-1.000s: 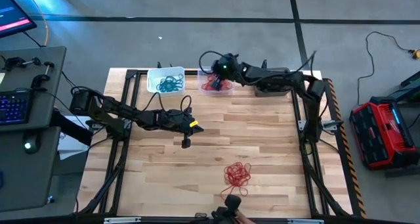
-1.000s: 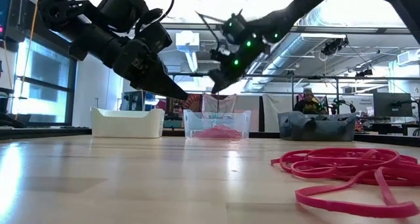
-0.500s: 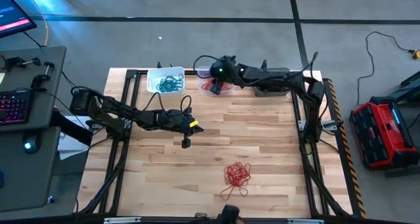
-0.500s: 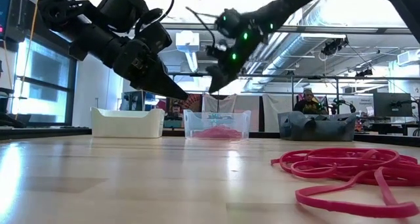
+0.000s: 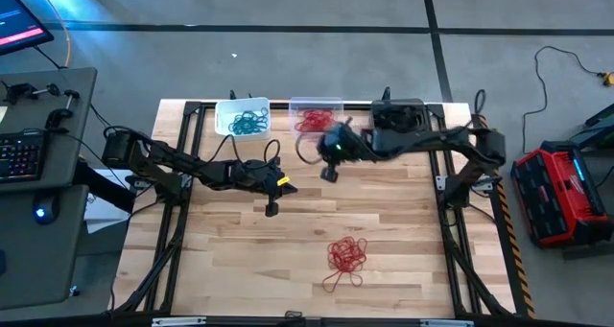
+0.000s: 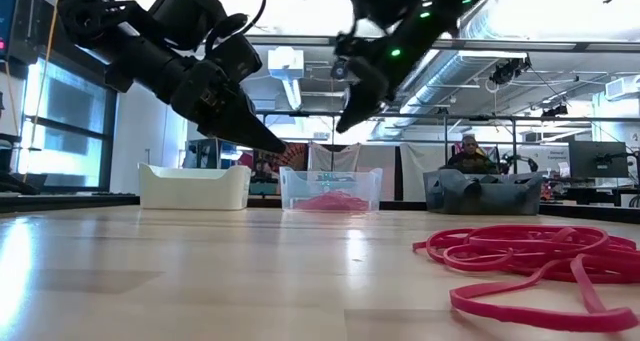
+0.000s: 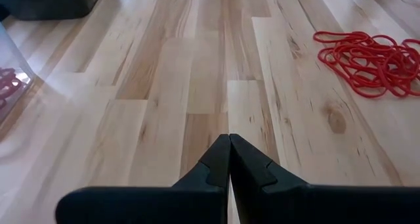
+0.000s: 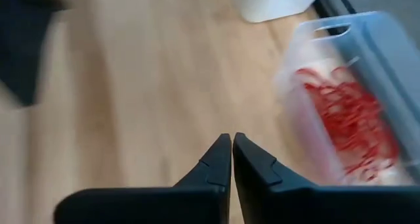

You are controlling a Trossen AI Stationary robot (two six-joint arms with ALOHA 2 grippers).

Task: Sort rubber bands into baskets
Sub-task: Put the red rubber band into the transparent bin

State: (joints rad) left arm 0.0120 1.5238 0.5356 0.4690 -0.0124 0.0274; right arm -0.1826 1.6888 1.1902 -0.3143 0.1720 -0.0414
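High view: my right gripper (image 5: 329, 172) hangs closed and empty above bare wood, just near of the clear basket (image 5: 317, 116); in my right wrist view the two fingertips (image 8: 231, 148) meet with nothing between them. My left gripper (image 5: 271, 209) waits over the table's left-centre, jaws likewise pressed together and holding nothing.

The work still to be sorted is the tangle of red rubber bands (image 5: 346, 255), lying loose on the table toward the near edge, right of centre, well apart from both grippers. I judge these bands to be very light, soft and stretchy, with a slightly grippy surface; they will not break, but they interlock, so one pinch is likely to drag several along, and trailing loops may snag or spring free. The best hold seems to be a pinch from above into the dense middle of the heap, where strands overlap, not on a single stray loop lying flat against the wood.

Containers, along the far edge: the white basket (image 5: 228, 119) on the left holds a bunch of teal rubber bands (image 5: 249, 123); the clear basket beside it holds red ones (image 5: 309, 122). The low view shows a dark grey basket (image 6: 483, 193) farther right; its contents cannot be seen.
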